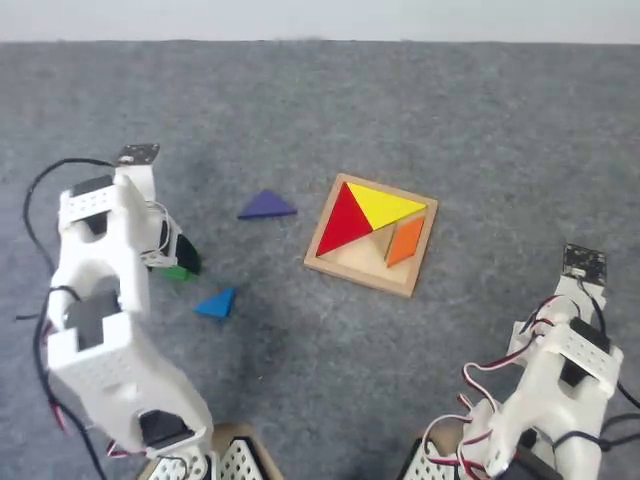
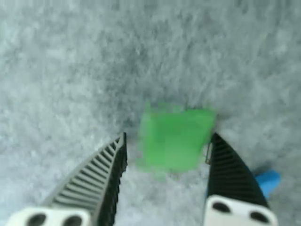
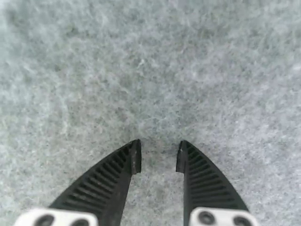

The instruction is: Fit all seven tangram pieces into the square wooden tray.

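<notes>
Grey carpeted table (image 1: 480, 120). The shallow square wooden tray (image 1: 357, 272) sits near the middle, turned slightly askew.

In the tray are three pieces: a large red triangle (image 1: 345, 225) and a large yellow triangle (image 1: 383, 206), edge to edge along the far side, and an orange four-sided piece (image 1: 405, 242) just beside them toward the near right wall. Bare wood shows along the near left part of the floor.

Three pieces are loose on the table, all to the left of the tray. A dark purple triangle (image 1: 266, 207) lies near the tray's far left corner. A small blue triangle (image 1: 217, 303) lies nearer the arms. A flat green square piece (image 1: 177, 272) lies furthest left, partly covered in the high view.

The left gripper (image 2: 168, 141) is down over the green square piece (image 2: 175, 139). Its jaws are spread wide and the piece lies between them on the carpet — one finger right at its edge, the other standing a little off. The small blue triangle (image 2: 268, 180) peeks out beside one finger.

The right gripper (image 3: 158, 150) is at the near right, well apart from the tray. It hangs over bare carpet with a narrow gap between the fingertips — nothing held.
</notes>
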